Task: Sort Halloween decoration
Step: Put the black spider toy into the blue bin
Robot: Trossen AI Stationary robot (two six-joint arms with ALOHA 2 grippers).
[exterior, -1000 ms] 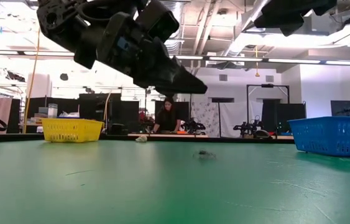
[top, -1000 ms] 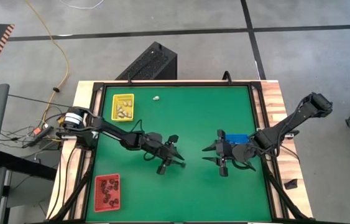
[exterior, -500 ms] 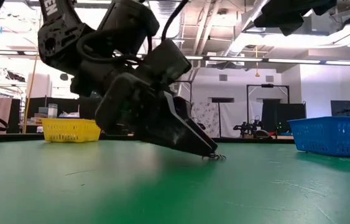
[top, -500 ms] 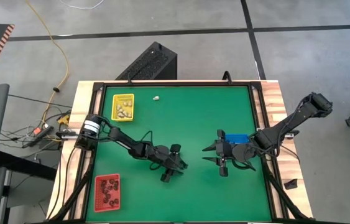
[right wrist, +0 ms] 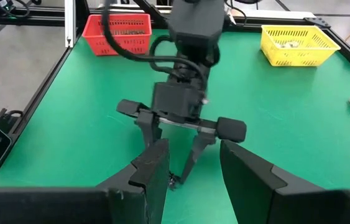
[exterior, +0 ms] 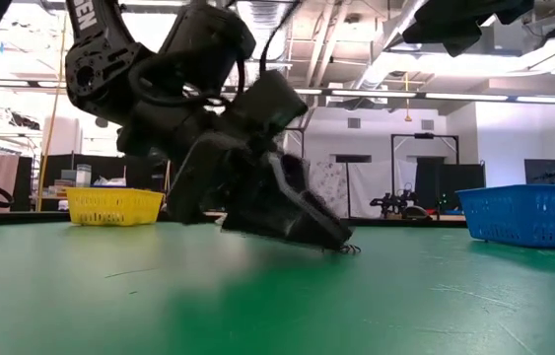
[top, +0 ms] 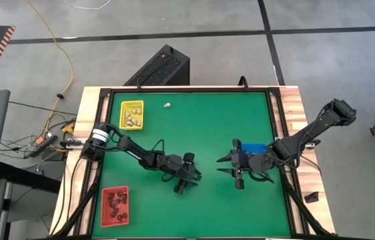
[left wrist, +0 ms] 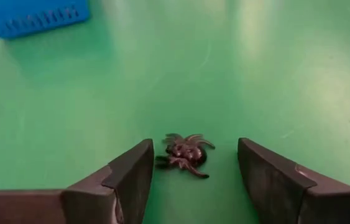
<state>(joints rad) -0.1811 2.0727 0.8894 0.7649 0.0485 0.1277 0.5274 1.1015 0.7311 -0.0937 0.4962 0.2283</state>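
Observation:
A small black spider trinket lies on the green mat near the table's middle. My left gripper is down at the mat and open. One finger stands on each side of the spider and neither touches it. The low view shows the spider just past the fingertips. My right gripper hovers open above the mat to the right, facing the left gripper. A whitish trinket lies alone near the far edge.
A yellow tray with whitish trinkets stands at the far left. A red tray with dark trinkets stands at the near left. A blue tray sits under the right arm. Open green mat lies between the arms and toward the near edge.
My left gripper has sunk to the mat and moved a little toward the near edge and the right. Its fingers have spread apart and now stand on either side of the black spider. The spider has shifted a little to the right.

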